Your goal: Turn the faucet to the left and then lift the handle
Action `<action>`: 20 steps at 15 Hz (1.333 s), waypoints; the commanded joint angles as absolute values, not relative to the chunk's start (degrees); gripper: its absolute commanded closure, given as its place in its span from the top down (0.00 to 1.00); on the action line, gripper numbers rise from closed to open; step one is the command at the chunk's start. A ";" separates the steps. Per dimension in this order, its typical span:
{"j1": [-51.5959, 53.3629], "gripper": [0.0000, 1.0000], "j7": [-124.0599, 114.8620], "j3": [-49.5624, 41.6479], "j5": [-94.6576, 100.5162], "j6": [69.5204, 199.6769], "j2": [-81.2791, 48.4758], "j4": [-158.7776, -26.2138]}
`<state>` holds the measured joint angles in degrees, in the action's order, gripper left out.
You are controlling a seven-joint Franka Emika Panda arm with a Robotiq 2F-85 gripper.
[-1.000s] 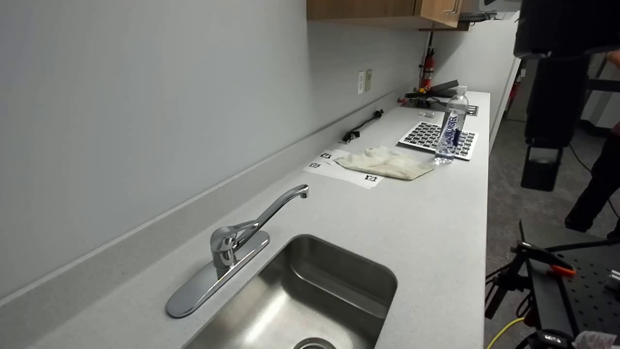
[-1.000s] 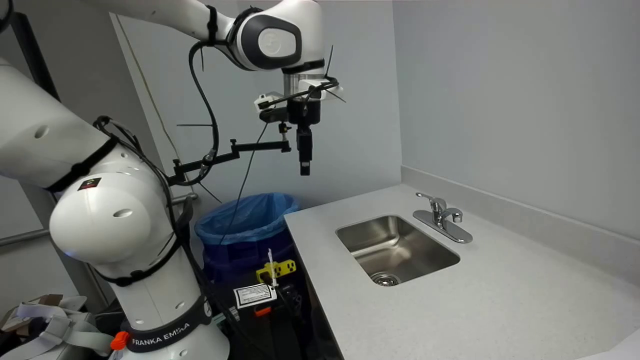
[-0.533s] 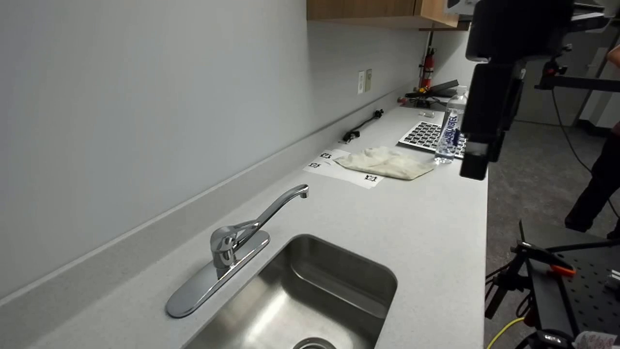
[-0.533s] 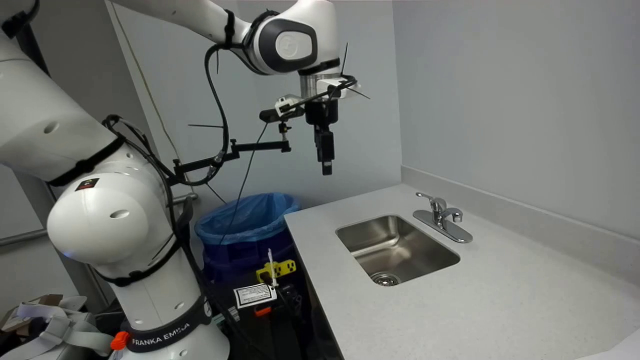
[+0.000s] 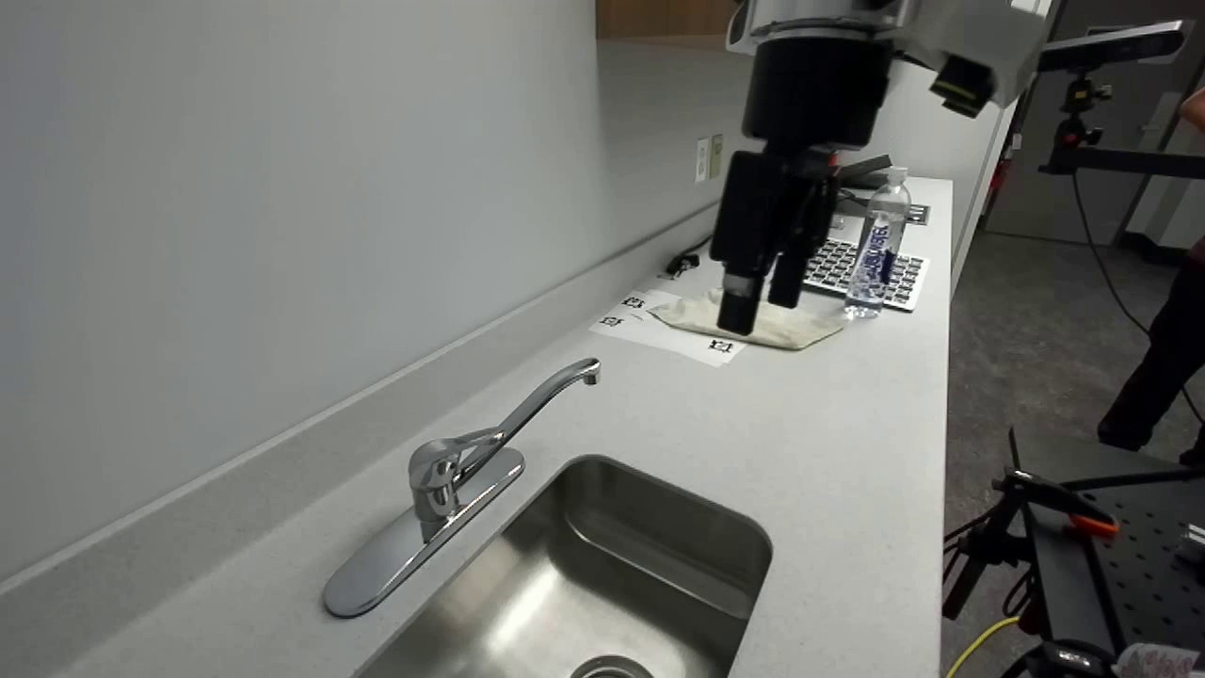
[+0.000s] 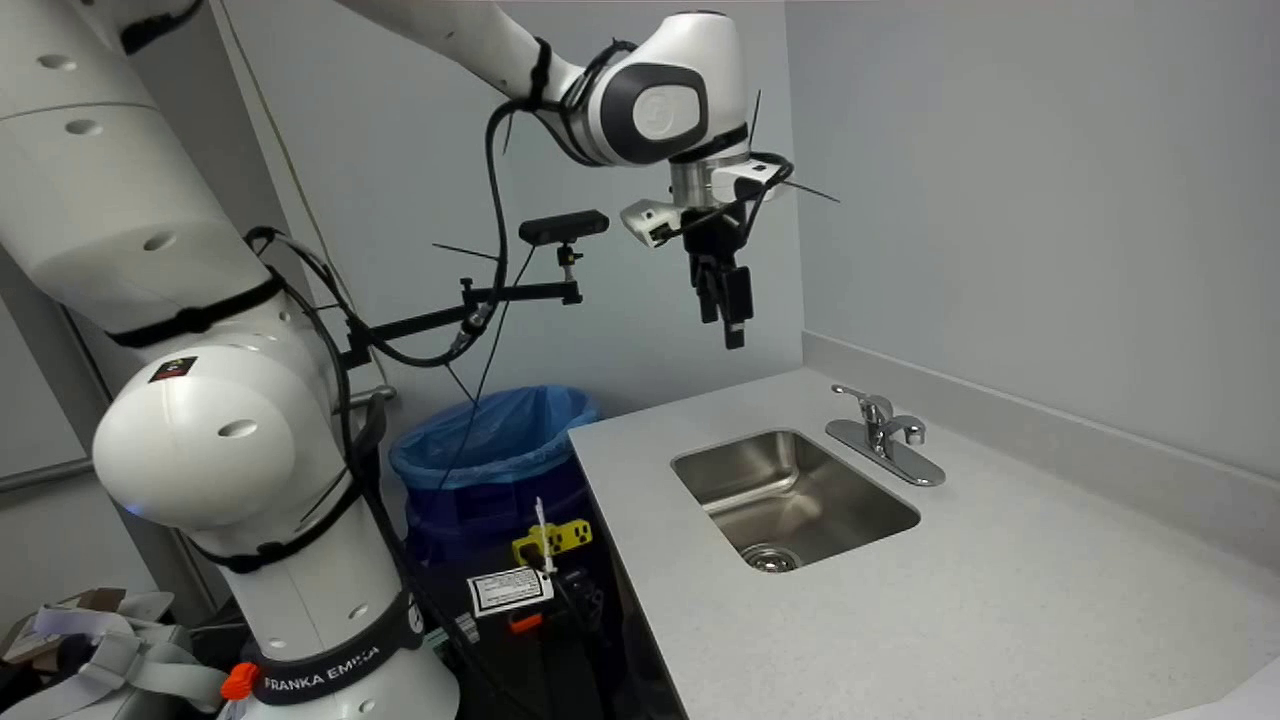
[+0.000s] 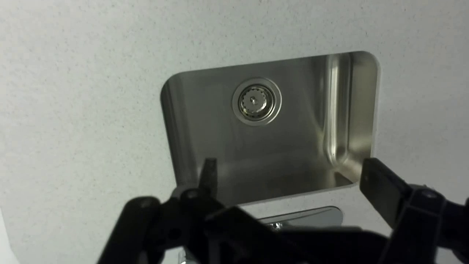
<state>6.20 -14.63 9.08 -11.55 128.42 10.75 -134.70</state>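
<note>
1. Along the wall-side edge of the tabletop, toward the corner where two walls meet, stands the faucet, just behind the sink as seen from the front edge.

2. From the gripper, the faucet lies lower and toward the wall-side edge, well apart; nothing touches it.

3. Its base plate runs parallel to that edge. The spout points roughly the same way, away from the corner, while the handle reaches up and out toward the front edge, crossing the plate's long axis.

4. The gripper's fingers stand wide apart with nothing between them. Their gap also spreads roughly along the wall-side edge, so they could probably straddle the handle with little wrist twist.

5. The coming move, I judge, goes down and toward the wall-side edge. Left, taken from the front edge, would mean toward the corner. Spout and handle share one body, so reaching for either risks bumping its neighbour.
</note>
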 commanded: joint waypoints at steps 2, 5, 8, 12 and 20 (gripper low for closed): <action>5.70 1.00 -10.78 7.45 -8.73 131.92 -0.70 -124.22; 5.64 1.00 -10.06 6.35 -6.02 133.97 -6.53 -118.75; 5.99 1.00 -10.87 5.26 -3.23 135.19 -10.49 -114.96; 6.16 1.00 -11.23 4.83 -3.55 134.94 -10.47 -115.53; 6.17 1.00 -11.20 4.69 -3.42 134.94 -11.34 -114.32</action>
<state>6.03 -11.23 4.83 -3.39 135.06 -11.35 -114.40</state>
